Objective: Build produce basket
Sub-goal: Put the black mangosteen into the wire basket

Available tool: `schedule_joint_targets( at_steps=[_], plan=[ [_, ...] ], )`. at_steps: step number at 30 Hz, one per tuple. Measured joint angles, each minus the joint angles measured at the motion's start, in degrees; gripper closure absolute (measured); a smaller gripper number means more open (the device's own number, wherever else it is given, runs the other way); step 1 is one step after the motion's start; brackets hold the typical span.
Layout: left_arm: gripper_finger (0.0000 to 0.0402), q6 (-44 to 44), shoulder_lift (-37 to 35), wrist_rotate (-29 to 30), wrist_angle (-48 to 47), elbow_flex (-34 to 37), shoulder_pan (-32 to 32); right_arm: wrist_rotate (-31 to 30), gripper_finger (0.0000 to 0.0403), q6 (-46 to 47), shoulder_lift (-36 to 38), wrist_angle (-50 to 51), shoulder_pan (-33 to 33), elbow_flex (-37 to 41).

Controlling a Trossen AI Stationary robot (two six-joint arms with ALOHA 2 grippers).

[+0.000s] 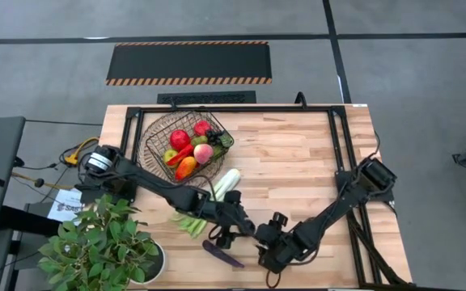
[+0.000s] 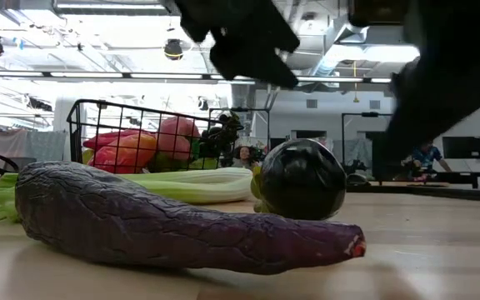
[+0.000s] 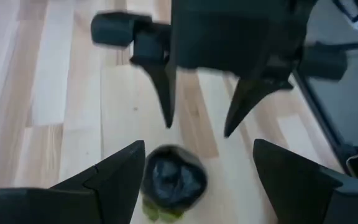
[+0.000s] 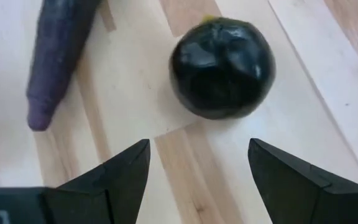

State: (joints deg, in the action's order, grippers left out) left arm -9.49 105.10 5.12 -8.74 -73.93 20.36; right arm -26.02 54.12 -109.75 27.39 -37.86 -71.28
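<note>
The dark wire basket point(image 1: 186, 145) stands at the table's far left and holds red apples, a peach and other fruit. A dark round aubergine with a green stem end point(image 2: 302, 178) rests on the wood near the table's near edge. My left gripper point(image 3: 197, 180) hovers open above it, fingers on either side without touching. My right gripper point(image 4: 197, 163) is open too and faces the aubergine point(image 4: 222, 67) from a short way off. A long purple aubergine point(image 2: 173, 221) lies beside it on the near side. The green-white stalk point(image 1: 213, 196) lies flat between this spot and the basket.
A leafy potted plant point(image 1: 95, 246) stands at the near left corner. A black metal frame point(image 1: 334, 153) runs along the table's sides. Bare wood point(image 1: 298, 162) spreads to the right of the basket. People show in the room beyond the table in the low view.
</note>
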Motion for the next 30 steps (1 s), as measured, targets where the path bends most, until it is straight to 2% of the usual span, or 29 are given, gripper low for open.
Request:
schedule_joint_targets(
  at_steps=[7,13,21,30],
  plan=[
    [0.0116,3.03,1.71,-0.22,1.81,2.15,-1.63,0.02,0.0112,7.47,0.00,0.41,-2.94,0.02],
    [0.0116,4.34,6.48,-1.38,8.70,1.95,-2.53,0.33,0.0112,12.07,0.00,2.26,-4.41,0.02],
    [0.0116,3.23,11.20,-1.99,9.00,1.90,-2.38,0.46,0.0112,16.20,-0.04,2.64,-5.08,0.02],
    [0.0117,3.31,11.10,-1.90,7.28,1.77,-2.58,0.44,0.0112,17.56,-0.04,2.57,-5.23,0.04]
  ],
)
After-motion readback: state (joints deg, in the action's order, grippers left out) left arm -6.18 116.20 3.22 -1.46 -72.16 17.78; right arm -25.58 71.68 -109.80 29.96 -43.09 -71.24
